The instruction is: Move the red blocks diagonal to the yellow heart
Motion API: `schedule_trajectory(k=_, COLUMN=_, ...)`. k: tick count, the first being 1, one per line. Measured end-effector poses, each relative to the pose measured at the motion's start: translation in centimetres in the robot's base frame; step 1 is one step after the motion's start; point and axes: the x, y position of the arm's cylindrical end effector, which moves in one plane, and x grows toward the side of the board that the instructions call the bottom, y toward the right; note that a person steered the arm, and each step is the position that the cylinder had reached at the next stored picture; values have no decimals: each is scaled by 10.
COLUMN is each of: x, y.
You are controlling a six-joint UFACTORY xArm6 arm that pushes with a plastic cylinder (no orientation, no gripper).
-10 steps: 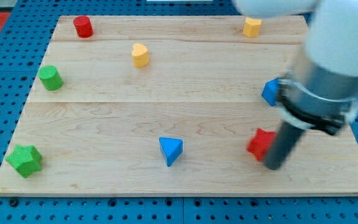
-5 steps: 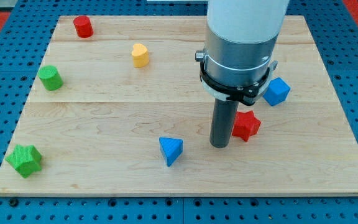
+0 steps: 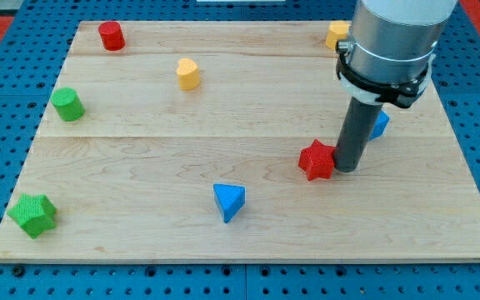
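The yellow heart (image 3: 188,73) stands at the view's upper left of the wooden board (image 3: 140,167). A red cylinder (image 3: 111,36) stands near the top left corner. A red star block (image 3: 316,160) lies right of centre. My tip (image 3: 346,168) is down on the board at the star's right side, touching it or nearly so. The rod and arm rise from there toward the view's top right.
A blue triangular block (image 3: 229,201) lies at lower centre. A blue block (image 3: 379,124) is partly hidden behind the rod. A yellow block (image 3: 336,34) sits at the top right. A green cylinder (image 3: 67,104) and a green star block (image 3: 32,214) are at the left.
My tip went from the red star's left side round to its right side. The star has shifted left and a little up.
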Motion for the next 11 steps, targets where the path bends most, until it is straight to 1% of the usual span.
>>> schedule_trajectory(k=1, x=32, y=-5)
schedule_trajectory(k=3, x=-123, y=-56)
schedule_trajectory(k=5, x=-79, y=-41)
schedule_trajectory(k=6, x=-75, y=-69)
schedule_trajectory(k=7, x=-80, y=-128)
schedule_trajectory(k=8, x=-82, y=-158)
schedule_trajectory(k=9, x=-82, y=-169)
schedule_trajectory(k=10, x=-109, y=-164)
schedule_trajectory(k=11, x=-148, y=-150)
